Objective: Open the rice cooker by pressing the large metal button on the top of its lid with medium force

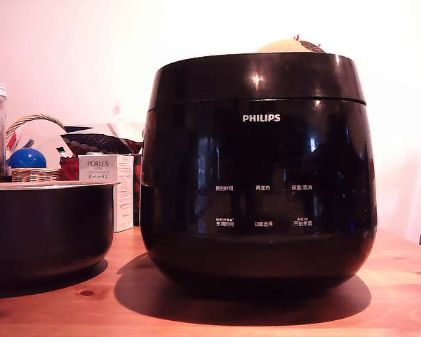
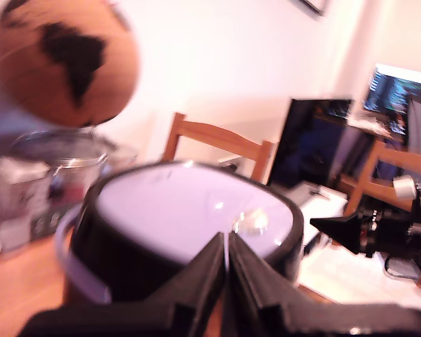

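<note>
Hovering just short of the rice cooker (image 2: 175, 239), the claw (image 2: 226, 263) fills the near edge of the wrist view with its two dark fingers (image 2: 196, 277) pressed tip to tip, clenched on nothing. The lid (image 2: 186, 207) lies directly beyond those tips, closed, its top glaring pale under the light. One small bright metal button (image 2: 251, 222) sits on the lid just past the fingertips, at about 1 o'clock from them; motion blur softens its outline, and contact between claw and lid cannot be judged.

In the exterior view the single cooker (image 1: 258, 175) stands on the wooden surface (image 1: 400, 295) at centre, carrying one white PHILIPS logo (image 1: 261, 118) and six small white labels in two rows of three. The seam of the lid (image 1: 256, 78) runs around the body near the top. The claw does not appear in this view.

At 9 o'clock of the cooker, one lower black pot (image 1: 45, 225) with a silvery rim is cut off by the frame edge. Behind it stand one white PORLEX box (image 1: 107, 189) and one wicker basket (image 1: 31, 158) holding a blue ball (image 1: 27, 158). Farther back, one globe (image 1: 291, 46) shows only its top over the lid; in the wrist view the same globe (image 2: 63, 60) is a blurred orange sphere. One wooden chair back (image 2: 217, 144) stands beyond the cooker.
</note>
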### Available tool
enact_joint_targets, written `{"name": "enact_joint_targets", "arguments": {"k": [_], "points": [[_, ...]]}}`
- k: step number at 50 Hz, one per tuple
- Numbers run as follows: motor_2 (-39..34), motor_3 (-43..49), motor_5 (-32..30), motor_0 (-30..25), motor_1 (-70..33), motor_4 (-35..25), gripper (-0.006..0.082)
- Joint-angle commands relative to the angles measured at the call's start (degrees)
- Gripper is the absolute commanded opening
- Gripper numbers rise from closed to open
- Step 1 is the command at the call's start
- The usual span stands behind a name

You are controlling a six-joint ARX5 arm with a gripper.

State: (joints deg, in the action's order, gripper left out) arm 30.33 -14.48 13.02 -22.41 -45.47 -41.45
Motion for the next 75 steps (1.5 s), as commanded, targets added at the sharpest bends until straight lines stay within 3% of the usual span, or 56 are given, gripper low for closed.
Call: {"name": "enact_joint_targets", "arguments": {"k": [1, 13, 24, 52, 75], "points": [[1.9, -0.7, -3.6, -2.8, -3.8, 0.9, -0.0019], [10.3, -0.6, -10.7, -12.5, -17.7, 3.9, -0.0019], [15.5, -1.0, -13.7, -17.0, -26.7, 6.0, -0.0019], [17.0, -0.2, -16.6, -19.5, -35.3, 11.1, -0.0019], [17.0, 12.9, -23.6, -21.3, -35.6, 18.1, -0.0019]]}}
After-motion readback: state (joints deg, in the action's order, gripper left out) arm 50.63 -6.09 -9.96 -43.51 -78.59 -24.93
